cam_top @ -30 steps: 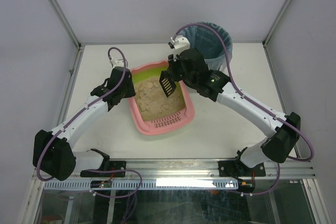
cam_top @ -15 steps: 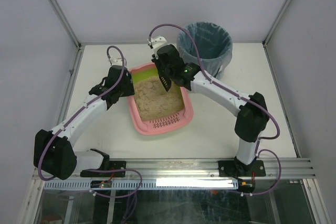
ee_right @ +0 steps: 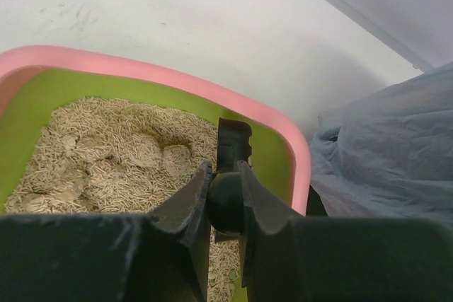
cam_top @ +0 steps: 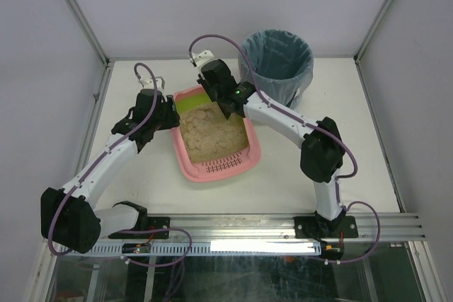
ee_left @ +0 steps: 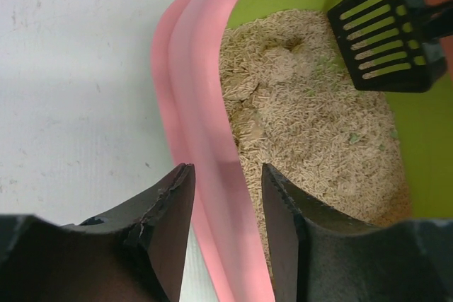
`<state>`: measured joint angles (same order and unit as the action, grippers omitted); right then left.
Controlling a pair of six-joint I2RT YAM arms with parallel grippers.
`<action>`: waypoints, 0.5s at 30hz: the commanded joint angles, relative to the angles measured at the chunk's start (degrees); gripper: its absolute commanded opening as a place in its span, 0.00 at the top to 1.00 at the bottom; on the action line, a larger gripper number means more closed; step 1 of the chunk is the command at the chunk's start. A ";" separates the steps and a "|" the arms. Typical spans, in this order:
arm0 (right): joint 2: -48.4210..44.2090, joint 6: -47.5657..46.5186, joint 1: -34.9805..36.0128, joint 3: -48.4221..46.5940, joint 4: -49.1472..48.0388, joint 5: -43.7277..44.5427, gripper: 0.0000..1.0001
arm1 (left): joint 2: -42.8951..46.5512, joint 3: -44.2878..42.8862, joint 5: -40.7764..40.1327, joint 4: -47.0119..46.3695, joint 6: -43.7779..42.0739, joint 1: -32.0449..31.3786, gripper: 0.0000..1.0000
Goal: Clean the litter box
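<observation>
Right wrist view is showing the right gripper (ee_right: 225,175) clamping the scoop (ee_right: 233,143) by its handle, blade hanging over the litter (ee_right: 120,157). Left gripper (ee_left: 226,171) is straddling the rim of the box (cam_top: 219,169), jaws parted, not pinching. Looks like a scooping pass is coming up, so it's needing a shallow dig under the clumps. Box is sitting mid-table (cam_top: 283,182), bin (cam_top: 301,83) behind it, grey panels all round.

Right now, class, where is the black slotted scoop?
In the left wrist view, the black slotted scoop is upper right, over the litter at the far end of the litter box, clamped in the fingers of the right gripper.
</observation>
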<state>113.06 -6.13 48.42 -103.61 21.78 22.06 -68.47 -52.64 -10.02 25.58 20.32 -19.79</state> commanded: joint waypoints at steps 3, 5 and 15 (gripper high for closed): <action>1.46 -1.13 0.09 -3.08 -1.30 0.62 1.00 | 4.25 0.86 4.39 -4.80 0.07 1.45 0.55; 1.66 -0.29 0.09 -3.12 -1.14 -0.90 1.00 | 5.20 1.17 4.32 -5.23 0.29 1.91 0.55; 2.25 6.23 -0.09 -3.67 -0.95 -9.88 1.00 | 4.43 1.42 3.68 -4.61 0.60 3.59 0.60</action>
<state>115.37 -4.25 48.18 -104.27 22.26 17.74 -64.10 -51.07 -6.94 22.96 20.38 -16.80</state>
